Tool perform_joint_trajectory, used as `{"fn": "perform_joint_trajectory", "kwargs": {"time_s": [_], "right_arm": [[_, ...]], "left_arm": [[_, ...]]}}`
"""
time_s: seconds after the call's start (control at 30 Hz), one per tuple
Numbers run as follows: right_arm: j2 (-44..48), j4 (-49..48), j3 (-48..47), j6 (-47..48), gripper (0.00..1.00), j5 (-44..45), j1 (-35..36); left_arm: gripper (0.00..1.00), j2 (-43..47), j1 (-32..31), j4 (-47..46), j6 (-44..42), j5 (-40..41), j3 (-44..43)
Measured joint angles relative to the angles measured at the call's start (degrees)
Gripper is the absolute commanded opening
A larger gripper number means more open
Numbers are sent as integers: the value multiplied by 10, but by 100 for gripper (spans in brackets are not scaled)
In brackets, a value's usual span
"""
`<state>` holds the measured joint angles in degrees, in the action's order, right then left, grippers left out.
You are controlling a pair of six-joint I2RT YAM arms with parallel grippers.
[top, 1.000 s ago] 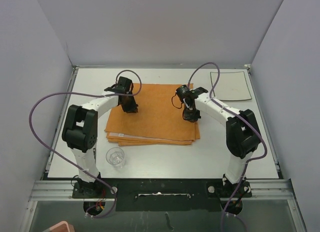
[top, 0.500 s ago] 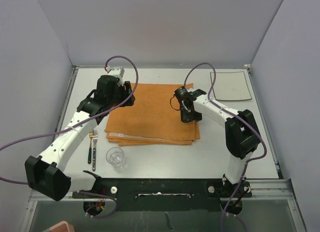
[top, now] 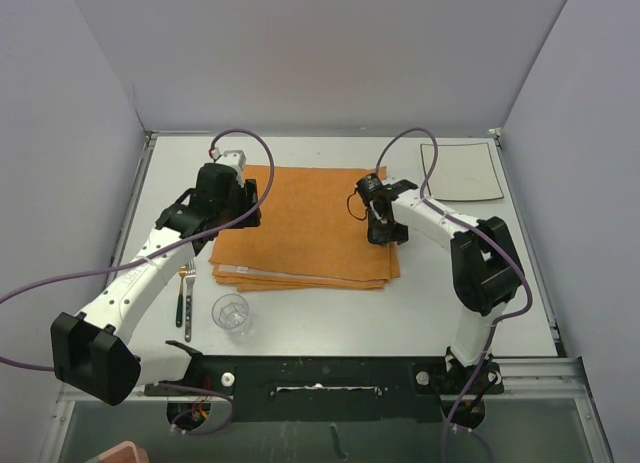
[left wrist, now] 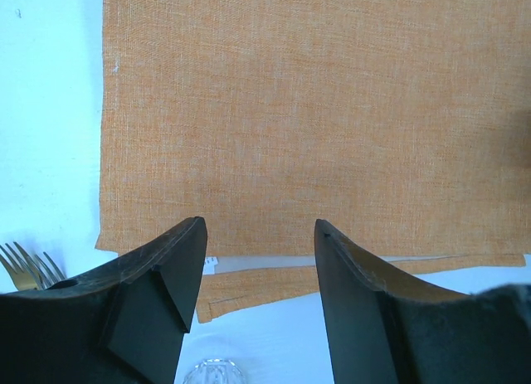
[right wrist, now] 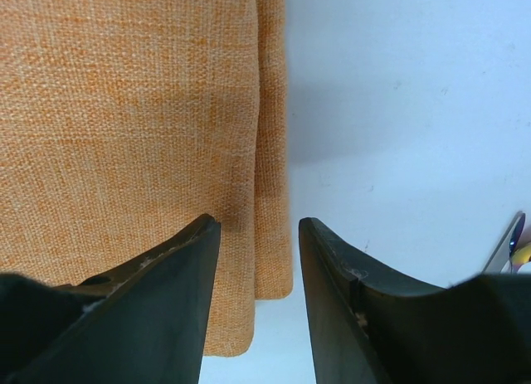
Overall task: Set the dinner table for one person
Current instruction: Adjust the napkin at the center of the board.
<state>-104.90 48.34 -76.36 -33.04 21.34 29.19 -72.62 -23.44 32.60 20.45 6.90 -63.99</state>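
Note:
The dinner table is the large off-white tabletop. A folded orange cloth mat lies at its middle. My left gripper is open and empty above the mat's left part; in the left wrist view the gripper hovers over the mat near its front edge. My right gripper is open and empty at the mat's right edge; in the right wrist view the gripper straddles that edge of the mat. A small square white plate lies at the back right.
Two forks lie side by side left of the mat; the forks' tines show in the left wrist view. A clear glass stands near the front left, in front of the mat. Walls enclose the table on three sides.
The left arm has swung from a folded pose to a stretched one, uncovering the two forks, its gripper still over the mat's left part. The right gripper shifted slightly toward the mat's right edge.

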Motion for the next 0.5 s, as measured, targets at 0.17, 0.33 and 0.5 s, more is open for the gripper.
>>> {"fn": "perform_joint_trajectory", "kwargs": {"time_s": [0.17,0.33,0.5], "right_arm": [[-3,-1,0,1,40,-4,7],[-19,-3,6,0,38,-12,9],[-48,-12,12,0,24,-17,10]], "left_arm": [[52,0,0,-1,3,0,0],[52,0,0,-2,8,0,0],[51,0,0,-3,13,0,1]]}}
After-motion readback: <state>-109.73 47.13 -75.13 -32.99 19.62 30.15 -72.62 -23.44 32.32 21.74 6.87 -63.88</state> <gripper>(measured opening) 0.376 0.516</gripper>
